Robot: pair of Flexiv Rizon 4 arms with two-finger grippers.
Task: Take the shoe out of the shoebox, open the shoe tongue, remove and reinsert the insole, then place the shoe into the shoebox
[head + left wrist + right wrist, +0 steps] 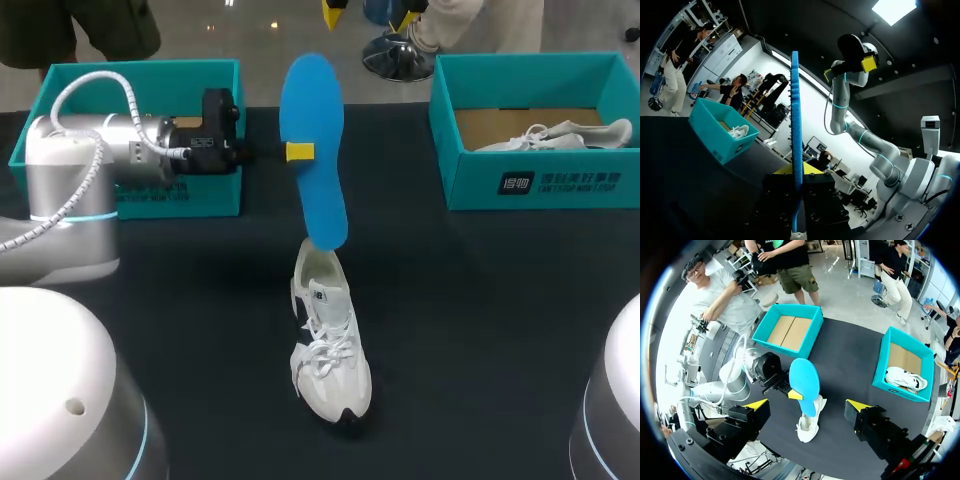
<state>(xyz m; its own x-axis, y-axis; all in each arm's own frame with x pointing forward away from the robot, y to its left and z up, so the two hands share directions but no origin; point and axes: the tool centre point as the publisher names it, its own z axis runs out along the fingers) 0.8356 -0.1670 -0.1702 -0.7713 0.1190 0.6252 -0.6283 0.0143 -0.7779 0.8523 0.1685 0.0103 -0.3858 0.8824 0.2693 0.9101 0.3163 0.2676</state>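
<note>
Left fingers (299,152) pinch the blue insole (312,100) above the shoe (330,350); right fingers (757,404) spread wide.

In the head view, the right gripper (370,12) is cut by the picture's edge beyond the worktop's far edge; only its two yellow tips show. The insole (313,150) hides one finger of the left gripper (306,152). Its lower end covers the heel opening of the shoe (330,350), so contact there cannot be told. The left arm (100,170) covers part of the left shoebox (140,70). The wall of the right shoebox (540,180) hides the lower part of the second shoe (550,135).
</note>
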